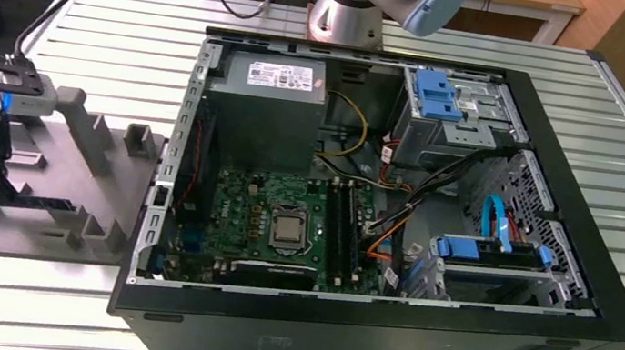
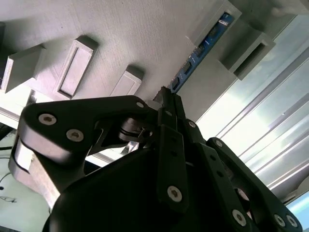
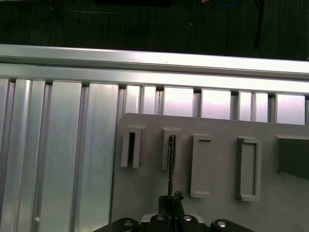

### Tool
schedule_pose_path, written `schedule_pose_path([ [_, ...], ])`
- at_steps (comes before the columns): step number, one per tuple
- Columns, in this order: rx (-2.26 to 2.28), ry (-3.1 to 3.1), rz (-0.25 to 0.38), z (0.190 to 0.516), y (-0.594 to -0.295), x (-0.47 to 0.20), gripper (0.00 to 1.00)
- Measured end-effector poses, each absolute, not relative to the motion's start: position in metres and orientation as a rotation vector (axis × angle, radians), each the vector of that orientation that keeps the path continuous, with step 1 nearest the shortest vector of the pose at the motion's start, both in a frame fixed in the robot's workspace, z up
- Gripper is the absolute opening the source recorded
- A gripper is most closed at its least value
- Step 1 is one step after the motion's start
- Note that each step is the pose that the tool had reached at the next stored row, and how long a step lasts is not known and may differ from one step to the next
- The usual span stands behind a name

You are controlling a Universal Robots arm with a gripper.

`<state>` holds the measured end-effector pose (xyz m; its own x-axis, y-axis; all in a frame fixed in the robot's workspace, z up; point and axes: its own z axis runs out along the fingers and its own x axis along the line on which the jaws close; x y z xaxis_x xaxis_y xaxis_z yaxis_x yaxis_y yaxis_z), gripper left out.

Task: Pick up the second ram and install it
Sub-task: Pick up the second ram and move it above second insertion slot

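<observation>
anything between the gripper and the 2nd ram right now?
Nothing. In both wrist views the gripper is shut on the end of the second ram, which stands in its slot in the grey holder.

Bench colours: greys and black, with some blue.
Second ram [image 2: 202, 48] dark blue; gripper [image 2: 166, 94] matt black; holder tray [image 1: 83, 152] plain grey; bench [image 1: 126, 20] silver, ribbed in stripes; board [image 1: 270, 215] green; case [image 1: 387, 342] black; drive clips [image 1: 434, 91] light blue.
</observation>
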<state>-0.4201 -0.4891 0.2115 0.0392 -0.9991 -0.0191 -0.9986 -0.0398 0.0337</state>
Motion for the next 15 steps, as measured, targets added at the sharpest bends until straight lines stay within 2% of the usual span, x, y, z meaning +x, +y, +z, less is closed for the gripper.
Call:
schedule_pose_path([
  [15,2.254,-2.172,-0.058,0.233,-0.489,-0.42,0.13],
])
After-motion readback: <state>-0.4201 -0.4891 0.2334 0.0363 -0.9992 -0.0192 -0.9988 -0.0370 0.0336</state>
